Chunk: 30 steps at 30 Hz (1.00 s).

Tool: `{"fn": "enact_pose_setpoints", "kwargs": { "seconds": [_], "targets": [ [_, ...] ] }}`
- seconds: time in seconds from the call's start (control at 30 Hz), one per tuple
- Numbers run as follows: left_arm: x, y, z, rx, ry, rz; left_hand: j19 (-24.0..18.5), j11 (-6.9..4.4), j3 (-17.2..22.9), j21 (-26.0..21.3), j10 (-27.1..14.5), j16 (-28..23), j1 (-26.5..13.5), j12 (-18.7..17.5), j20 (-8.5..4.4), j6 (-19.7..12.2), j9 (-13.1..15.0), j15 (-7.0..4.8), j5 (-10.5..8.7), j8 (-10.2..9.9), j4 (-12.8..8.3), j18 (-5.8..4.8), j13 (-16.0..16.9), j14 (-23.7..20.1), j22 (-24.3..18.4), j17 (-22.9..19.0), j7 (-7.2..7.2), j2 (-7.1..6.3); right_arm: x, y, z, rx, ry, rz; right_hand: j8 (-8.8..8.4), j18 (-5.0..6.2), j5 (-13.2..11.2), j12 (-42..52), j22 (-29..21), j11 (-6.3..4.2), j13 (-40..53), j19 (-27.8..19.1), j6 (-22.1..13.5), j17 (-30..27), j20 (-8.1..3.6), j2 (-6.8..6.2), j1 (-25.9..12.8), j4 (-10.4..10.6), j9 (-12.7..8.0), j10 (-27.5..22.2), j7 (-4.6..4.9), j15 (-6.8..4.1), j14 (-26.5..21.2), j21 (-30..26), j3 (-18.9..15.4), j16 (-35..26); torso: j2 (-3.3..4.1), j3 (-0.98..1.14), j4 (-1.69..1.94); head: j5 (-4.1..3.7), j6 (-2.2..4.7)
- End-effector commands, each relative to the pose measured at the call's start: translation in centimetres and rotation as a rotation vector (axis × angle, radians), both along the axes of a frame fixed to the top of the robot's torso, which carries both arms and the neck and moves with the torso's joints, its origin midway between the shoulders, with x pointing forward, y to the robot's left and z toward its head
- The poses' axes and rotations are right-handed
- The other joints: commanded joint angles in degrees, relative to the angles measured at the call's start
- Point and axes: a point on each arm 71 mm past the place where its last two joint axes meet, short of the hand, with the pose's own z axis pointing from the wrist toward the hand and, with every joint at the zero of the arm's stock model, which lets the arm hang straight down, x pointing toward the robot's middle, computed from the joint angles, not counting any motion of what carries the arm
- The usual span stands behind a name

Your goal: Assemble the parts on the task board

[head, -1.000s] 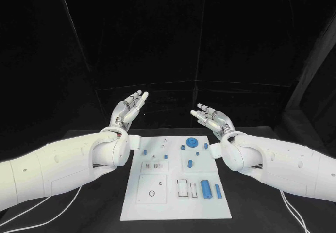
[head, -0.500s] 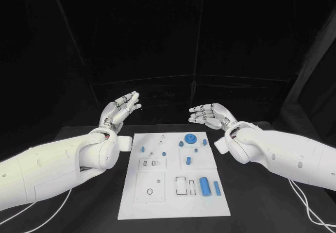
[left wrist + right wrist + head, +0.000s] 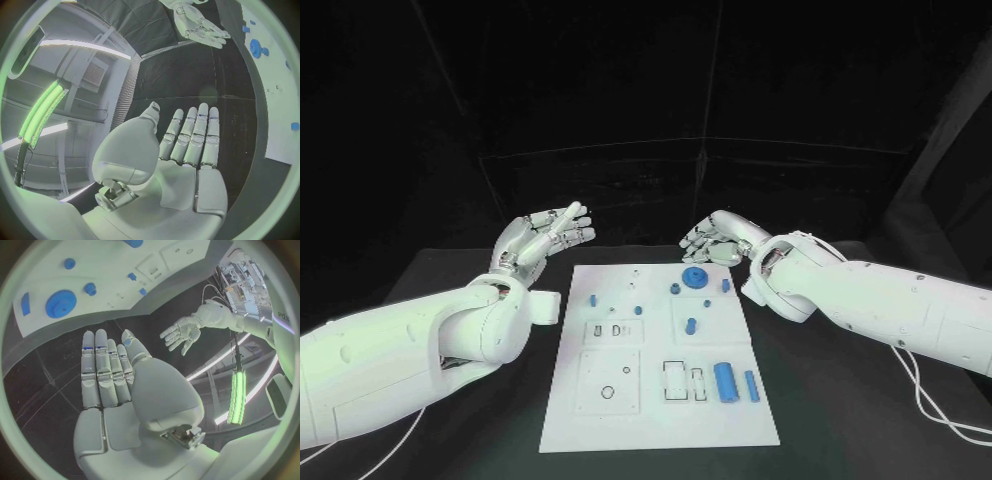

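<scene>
Near end of the task board [image 3: 661, 430]: we see bare white plate here, lying flat in the middle of the black surface [image 3: 834, 400].
Blue cylinder [image 3: 724, 382]: we find it lying on its side near the board's right edge, a slimmer blue peg [image 3: 751, 386] just beside it on the right; to its left are dark rectangular slots [image 3: 685, 383].
Middle of the board: small blue pieces stand or lie here, one at [image 3: 689, 325]; we cannot tell whether they are seated in holes or loose.
Blue gear [image 3: 694, 278]: it sits at the far end, just near the right hand.
Left hand [image 3: 545, 232]: we hold it open and empty, fingers straight and together, above the surface beyond the board's far left corner.
Right hand [image 3: 715, 240]: it is empty too, fingers slightly curled and apart, hovering over the board's far edge.
Step in hand: we judge nothing is grasped yet, so we are choosing a first part and approaching.
Doing it well: we should bring the right hand down on the gear from above, pinch it lightly, and keep the left hand off the board until needed.
Hard to make out: the smallest pieces and holes are too tiny to name; the board's shallow recesses are faint, so which part fits where we cannot say.
</scene>
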Motion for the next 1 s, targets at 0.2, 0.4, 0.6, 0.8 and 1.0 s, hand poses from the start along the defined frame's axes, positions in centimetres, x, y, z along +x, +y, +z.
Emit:
{"fn": "enact_pose_setpoints", "kwargs": {
  "seconds": [0.2,0.4,0.6,0.8,1.0],
  "targets": [
    [-1.5,-1.5,0.8,-0.061,-0.023,-0.132,0.6,0.34,0.6,-0.8,0.2,-0.9,0.9,0.4,0.02,0.3,0.0,0.17,-0.15,-0.2,-1.1,0.84,0.0,0.5,-0.8,-0.4,3.47,0.39,0.2,1.4,-0.4,-0.408,-0.066,0.042,-1.85,1.01,-1.5,-2.5,6.9,-2.3,0.1,9.1,3.6,6.4,-4.43,-0.79,-2.2,-3.2,-0.1,5.0,-1.6,-3.96,14.7,13.3,0.2,7.4,3.01,-0.3,1.6,-0.94,0.8],
    [-2.1,-2.0,1.0,-0.073,-0.017,-0.158,0.3,0.4,0.6,-1.5,0.0,-1.2,1.0,0.4,0.02,0.3,0.0,0.26,-0.17,-0.4,-1.4,0.73,-0.1,0.4,-1.2,-0.5,3.54,0.39,0.3,1.9,-0.1,-0.494,-0.091,0.056,-2.75,1.03,-2.0,-3.0,10.1,-2.35,0.1,9.2,3.4,12.3,-4.6,-0.65,-4.3,-4.5,-0.1,3.7,-1.63,-4.05,14.7,18.6,0.3,15.1,4.4,-0.4,1.95,-1.34,1.14],
    [-2.4,-2.2,1.2,-0.079,-0.015,-0.17,0.4,0.47,0.7,-1.7,-0.1,-1.4,1.0,0.3,0.03,0.2,0.0,0.31,-0.17,-0.5,-1.6,0.71,-0.1,0.3,-1.3,-0.6,3.61,0.36,0.2,2.4,0.1,-0.538,-0.103,0.066,-2.75,1.06,-2.1,-2.9,12.2,-1.99,0.1,8.5,2.6,16.3,-4.29,-0.59,-5.4,-5.3,-0.1,1.4,-1.57,-3.84,14.4,22.0,0.6,19.9,5.36,-0.36,1.85,-1.48,1.2],
    [-2.5,-2.2,1.2,-0.079,-0.013,-0.171,0.4,0.52,0.7,-1.8,-0.3,-1.5,0.9,0.3,0.03,0.1,0.0,0.35,-0.17,-0.5,-1.7,0.69,-0.1,0.3,-1.4,-0.6,3.66,0.35,0.2,2.7,0.2,-0.555,-0.104,0.071,-2.71,1.06,-2.0,-2.9,14.5,-1.96,0.2,7.7,2.5,20.7,-4.04,-0.37,-5.7,-5.4,-0.1,1.0,-1.56,-3.8,13.7,25.7,1.2,25.2,5.87,-0.39,1.97,-1.6,1.23],
    [-2.4,-2.2,1.2,-0.077,-0.011,-0.17,0.4,0.54,0.7,-1.9,-0.3,-1.6,0.9,0.3,0.04,0.1,0.0,0.37,-0.17,-0.6,-1.7,0.67,-0.1,0.2,-1.4,-0.6,3.67,0.37,0.3,2.8,0.1,-0.567,-0.097,0.072,-2.67,1.16,-1.4,-2.8,15.8,-2.01,0.2,7.4,2.8,26.9,-4.07,0.21,-5.6,-5.5,-0.1,1.3,-1.56,-3.76,13.9,27.8,2.3,31.4,6.04,-0.34,2.16,-1.63,1.39]
  ]
}}
